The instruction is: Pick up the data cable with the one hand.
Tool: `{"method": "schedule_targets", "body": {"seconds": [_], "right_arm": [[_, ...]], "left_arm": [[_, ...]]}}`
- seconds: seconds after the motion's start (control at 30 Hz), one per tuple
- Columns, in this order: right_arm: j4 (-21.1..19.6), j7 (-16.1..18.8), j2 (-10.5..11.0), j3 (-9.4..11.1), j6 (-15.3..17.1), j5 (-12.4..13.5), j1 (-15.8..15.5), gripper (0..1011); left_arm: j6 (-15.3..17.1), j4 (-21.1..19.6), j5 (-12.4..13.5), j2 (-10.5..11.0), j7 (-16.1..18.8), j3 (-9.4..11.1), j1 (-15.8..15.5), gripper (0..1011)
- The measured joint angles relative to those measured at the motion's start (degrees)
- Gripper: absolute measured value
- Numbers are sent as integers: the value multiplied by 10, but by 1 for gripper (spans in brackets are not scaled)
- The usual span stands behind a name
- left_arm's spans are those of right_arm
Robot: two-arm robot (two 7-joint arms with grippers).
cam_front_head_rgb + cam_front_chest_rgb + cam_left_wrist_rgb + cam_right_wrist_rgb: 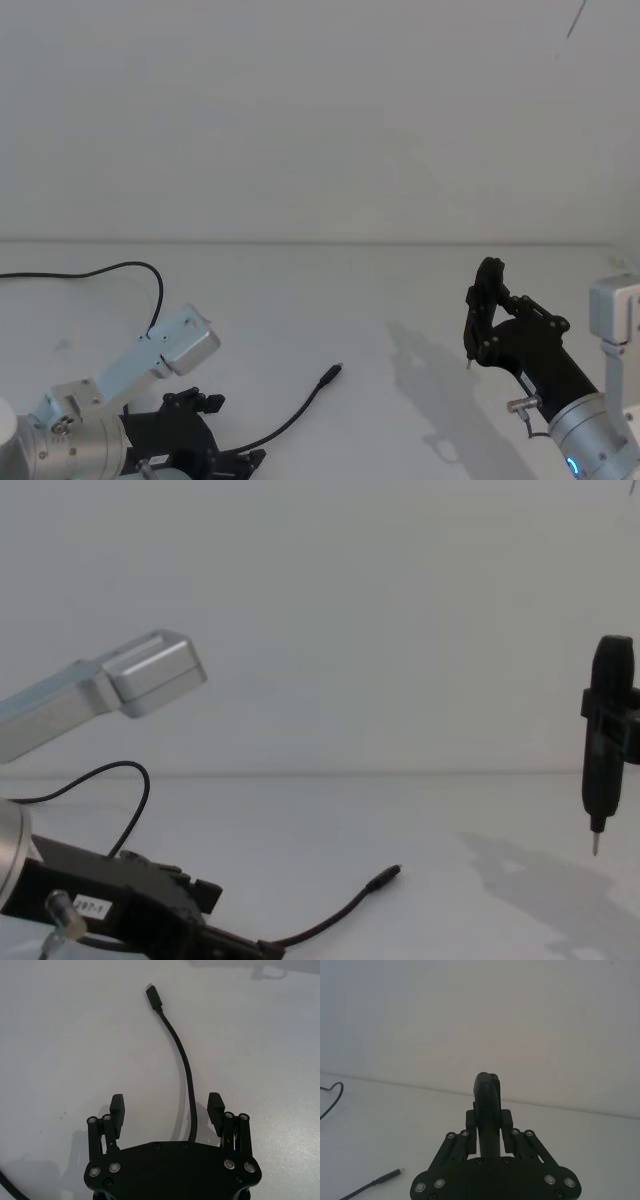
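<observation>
Left wrist view: left gripper [166,1103] wide open astride data cable [183,1060] | chest view: right gripper [620,720] clamps pen tool [598,780]

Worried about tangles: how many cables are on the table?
2. The data cable runs through the open left gripper; a thinner cable loops at far left. The right gripper, raised, holds a tool.

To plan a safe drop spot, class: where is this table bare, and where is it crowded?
Bare: the wide table stretch between the plug of the data cable and the raised right gripper holding the pen tool; also the far strip along the wall. Crowded: the near left, where the left gripper, jaws open, straddles the data cable.
</observation>
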Motion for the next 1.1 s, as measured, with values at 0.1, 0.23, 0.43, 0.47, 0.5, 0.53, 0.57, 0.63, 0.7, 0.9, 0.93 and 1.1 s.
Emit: {"method": "schedule_targets", "body": {"seconds": [0.1,0.23,0.43,0.47,0.5,0.53,0.57,0.63,0.7,0.9,0.93,1.1], "right_arm": [[0,0,0,0,0,0,0,283],[0,0,0,0,0,0,0,284],[0,0,0,0,0,0,0,284],[0,0,0,0,0,0,0,284],[0,0,0,0,0,0,0,284],[0,0,0,0,0,0,0,284],[0,0,0,0,0,0,0,284],[0,0,0,0,0,0,0,284],[0,0,0,0,0,0,0,284],[0,0,0,0,0,0,0,284],[0,0,0,0,0,0,0,284],[0,0,0,0,0,0,0,284]], "left_arm": [[4,0,-3,-2,4,-2,2,1001],[8,0,-6,-3,8,-4,4,1002],[12,0,-9,-5,12,-6,6,993],[12,0,-9,-5,13,-6,7,963],[12,0,-9,-5,13,-6,7,951],[13,0,-10,-5,14,-7,7,935],[13,0,-10,-5,14,-7,7,908],[14,0,-11,-6,15,-7,8,849],[14,0,-11,-6,15,-7,8,797],[16,0,-12,-6,17,-8,9,629],[16,0,-12,-6,17,-8,9,606],[16,0,-13,-7,18,-8,9,425]]}}
